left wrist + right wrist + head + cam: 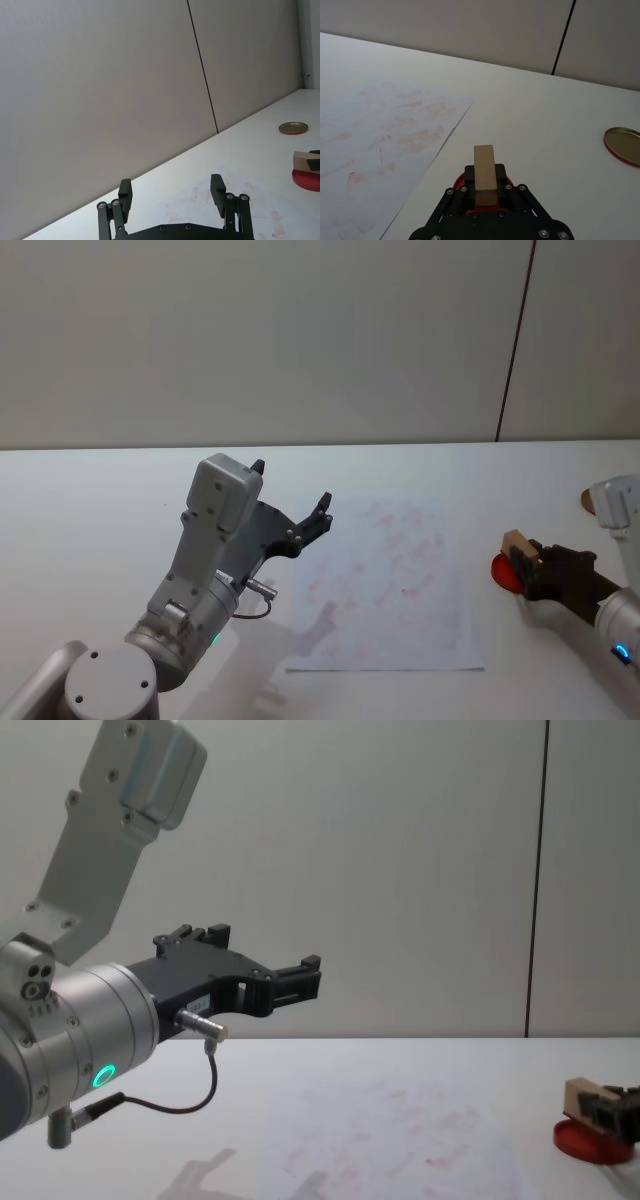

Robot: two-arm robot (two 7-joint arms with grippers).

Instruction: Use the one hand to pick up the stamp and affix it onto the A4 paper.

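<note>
We have the wooden stamp point(484, 172) clamped between our right gripper point(484, 188) fingers, poised above the red ink pad point(505, 573), so the A4 paper point(390, 585) lies just to its left, while our left gripper point(291, 505) hangs raised, fingers spread wide.

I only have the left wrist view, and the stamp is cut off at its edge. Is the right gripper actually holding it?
Observer: Yes. The right wrist view shows the right gripper shut on the stamp, with a finger on each side.
Operator: Is it over the paper yet?
Observer: No. In the head view it sits over the red ink pad, to the right of the A4 paper.
Operator: How high is my left gripper?
Observer: The chest view shows the left gripper open, empty and raised well above the table.
</note>
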